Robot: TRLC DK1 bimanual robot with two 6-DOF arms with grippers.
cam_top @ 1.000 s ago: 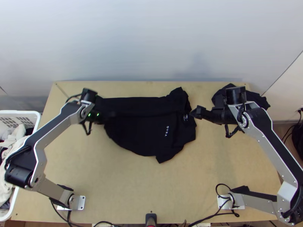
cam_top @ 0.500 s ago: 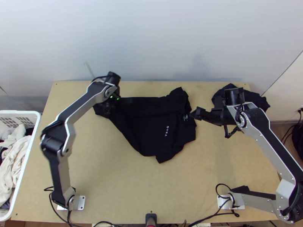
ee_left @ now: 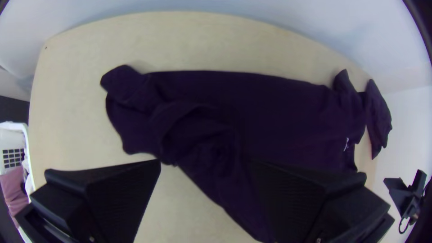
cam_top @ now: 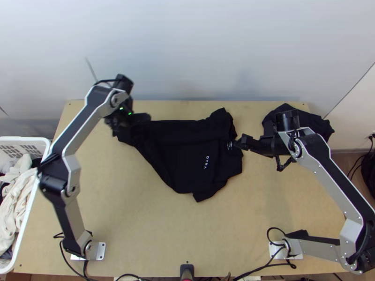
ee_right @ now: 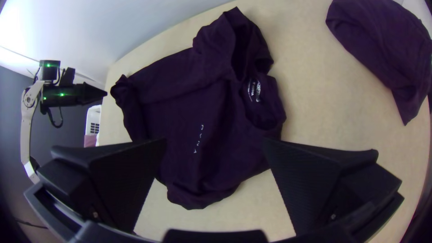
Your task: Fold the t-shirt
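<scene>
Lying rumpled on the table (cam_top: 140,225), a black t-shirt (cam_top: 187,154) between two wide-set grippers.
Top view: left gripper (cam_top: 129,122) above its bunched end, right gripper (cam_top: 239,141) by its collar (cam_top: 230,145). Left wrist view: fingers (ee_left: 112,193) wide apart, cloth heaped in loose folds. Right wrist view: fingers equally wide; another dark cloth (ee_right: 382,49) lies apart.

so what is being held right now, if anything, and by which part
Nothing: the left gripper and right gripper are both open, and the black cloth t-shirt lies unheld.
</scene>
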